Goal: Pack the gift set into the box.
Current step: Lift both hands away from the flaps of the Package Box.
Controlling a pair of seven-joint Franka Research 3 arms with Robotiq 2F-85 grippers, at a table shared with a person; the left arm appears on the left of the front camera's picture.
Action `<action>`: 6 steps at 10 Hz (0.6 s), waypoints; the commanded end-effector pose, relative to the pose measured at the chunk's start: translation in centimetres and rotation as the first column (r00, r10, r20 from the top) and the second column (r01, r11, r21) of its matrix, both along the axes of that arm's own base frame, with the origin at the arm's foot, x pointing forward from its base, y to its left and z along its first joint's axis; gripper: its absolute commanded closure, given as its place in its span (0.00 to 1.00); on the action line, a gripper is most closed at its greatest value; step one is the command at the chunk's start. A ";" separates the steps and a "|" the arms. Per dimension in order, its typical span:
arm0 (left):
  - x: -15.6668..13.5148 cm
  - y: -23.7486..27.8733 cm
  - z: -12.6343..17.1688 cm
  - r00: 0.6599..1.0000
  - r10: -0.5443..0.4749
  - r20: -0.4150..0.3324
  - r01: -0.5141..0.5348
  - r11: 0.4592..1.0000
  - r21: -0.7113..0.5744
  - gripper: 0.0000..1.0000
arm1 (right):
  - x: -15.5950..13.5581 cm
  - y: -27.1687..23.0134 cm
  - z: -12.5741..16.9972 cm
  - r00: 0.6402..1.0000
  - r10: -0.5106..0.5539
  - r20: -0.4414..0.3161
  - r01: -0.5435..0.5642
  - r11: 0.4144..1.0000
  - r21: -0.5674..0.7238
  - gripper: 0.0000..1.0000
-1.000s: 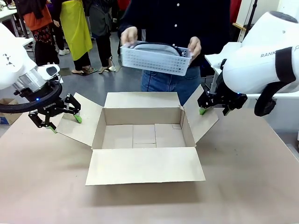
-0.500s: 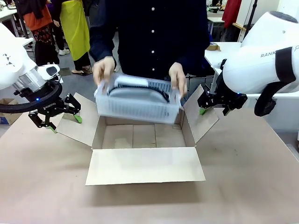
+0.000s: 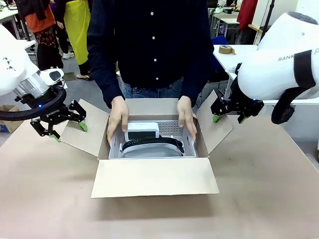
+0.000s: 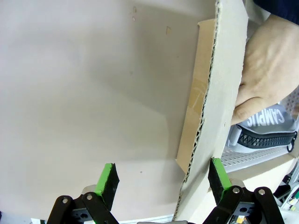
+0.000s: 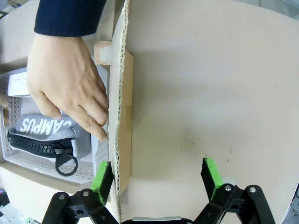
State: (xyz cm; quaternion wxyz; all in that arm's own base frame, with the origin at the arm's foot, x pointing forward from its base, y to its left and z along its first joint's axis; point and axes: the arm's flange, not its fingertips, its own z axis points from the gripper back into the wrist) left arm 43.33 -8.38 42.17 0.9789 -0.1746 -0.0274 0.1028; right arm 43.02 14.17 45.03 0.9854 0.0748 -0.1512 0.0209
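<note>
Here, the left gripper [image 4: 163, 177] and right gripper [image 5: 157, 173] gape empty, and the grey pouch [image 5: 46, 127] reads "CAMPUS".

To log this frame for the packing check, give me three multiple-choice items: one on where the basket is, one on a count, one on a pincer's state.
1. Where is the basket?
A. beside the box
B. inside the box
C. held above the box

2. How many of the person's hands are at the basket?
A. none
B. one
C. two

3. How does the left pincer stand?
A. open
B. shut, empty
C. shut on the basket

Answers: 1 B, its walls sit below the box's rim. 2 C, one hand rests at each end. 3 A, its green pads stand wide apart, astride the edge of a flap.
</note>
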 end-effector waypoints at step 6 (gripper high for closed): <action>-0.1 0.0 0.1 1.000 0.013 0.000 -0.013 1.000 0.021 0.00 | 0.4 0.1 0.5 1.000 -0.012 0.000 0.012 1.000 -0.023 0.00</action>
